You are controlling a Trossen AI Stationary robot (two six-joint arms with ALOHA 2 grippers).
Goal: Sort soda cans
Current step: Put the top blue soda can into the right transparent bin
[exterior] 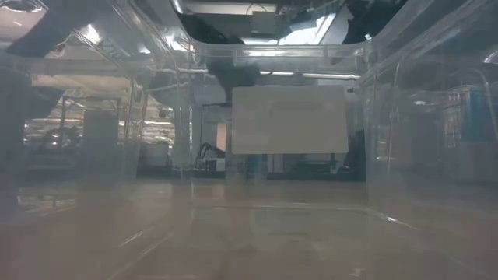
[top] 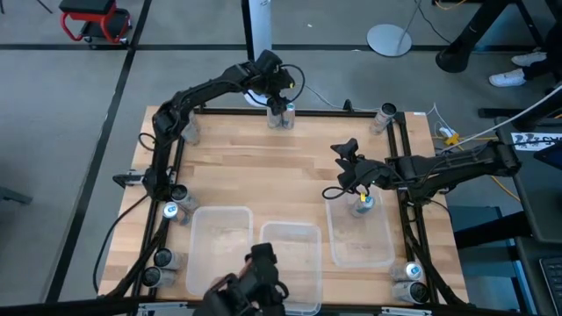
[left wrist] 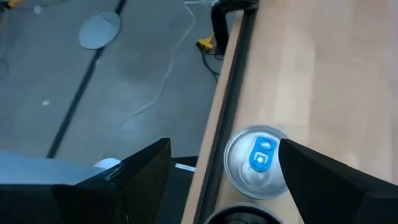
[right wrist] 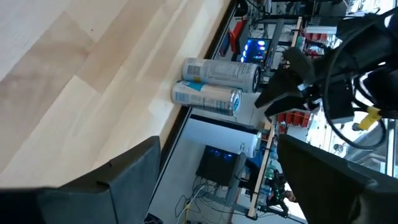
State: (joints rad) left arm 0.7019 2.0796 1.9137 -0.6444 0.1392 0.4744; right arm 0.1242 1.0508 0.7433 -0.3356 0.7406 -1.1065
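Overhead, the pale wooden plank counter (top: 263, 175) with its black metal frame carries three clear rectangular plastic bins (top: 219, 250) along the 6 o'clock side. They are smooth-walled with rounded corners. The one towards 4 o'clock holds one upright soda can (top: 363, 204), silver-topped with a blue tab.

The other small metal cylinders stand around the rim:
- two at 12 o'clock
- one at 1 o'clock
- one at 10 o'clock
- two at 8 o'clock
- two at 7 o'clock
- two at 5 o'clock

The left gripper (top: 279, 98) hangs over the 12 o'clock pair. Its fingers (left wrist: 323, 180) stand wide on either side of a silver-topped can with a blue tab (left wrist: 252, 163) at the counter's edge. They are not closed on it. A darker round rim (left wrist: 242, 215) shows just beside that can.

The right gripper (top: 345, 151) sits at about 3 o'clock, just beyond the far end of the 4 o'clock bin. Its dark, flat fingers (right wrist: 124, 180) are spread wide and hold nothing. Its wrist view shows the 12 o'clock pair (right wrist: 214, 87) with blue-and-white printed sides. The lettering is too small to read.

In the low view, a blank white rectangular label (exterior: 289, 119) shows through the bin walls.
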